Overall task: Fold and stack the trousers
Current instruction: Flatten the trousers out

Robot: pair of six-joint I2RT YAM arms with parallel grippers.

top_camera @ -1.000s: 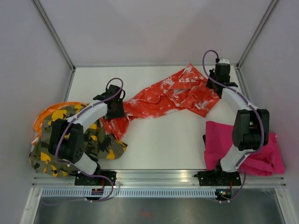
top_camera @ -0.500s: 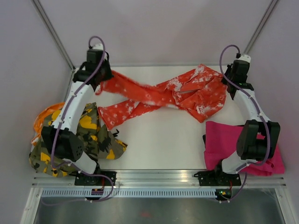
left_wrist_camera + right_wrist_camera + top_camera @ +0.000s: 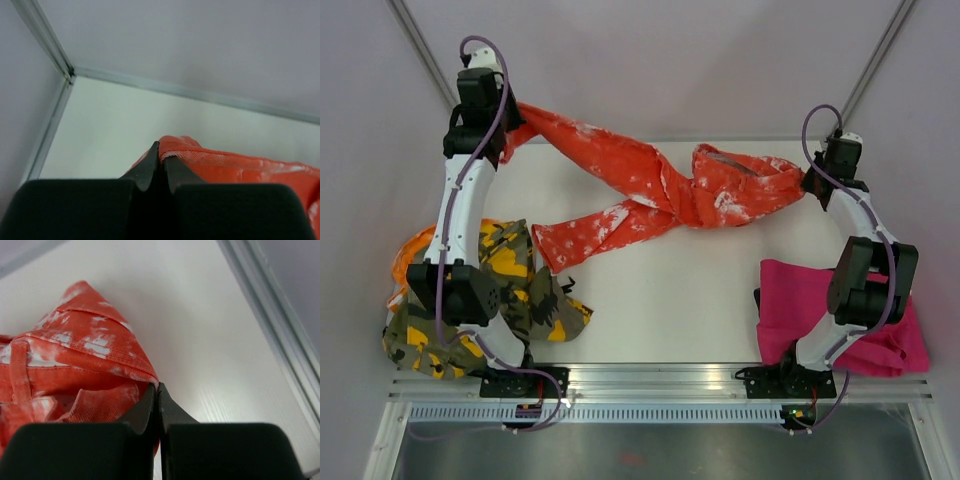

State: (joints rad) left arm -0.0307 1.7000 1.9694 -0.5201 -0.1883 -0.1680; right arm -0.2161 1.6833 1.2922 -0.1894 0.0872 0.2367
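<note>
Orange-red trousers hang stretched between grippers: left gripper pinched closed on one end, right gripper clamped on waistband corner. Camouflage trousers well behind left gripper, pink trousers behind right. Walls close ahead; table open between.

Readable text, all views: we find none.
Orange-red trousers: white blotchy print only; we read no letters or numbers in it.
Arm bases: any small marks here are too small for us to read.
</note>
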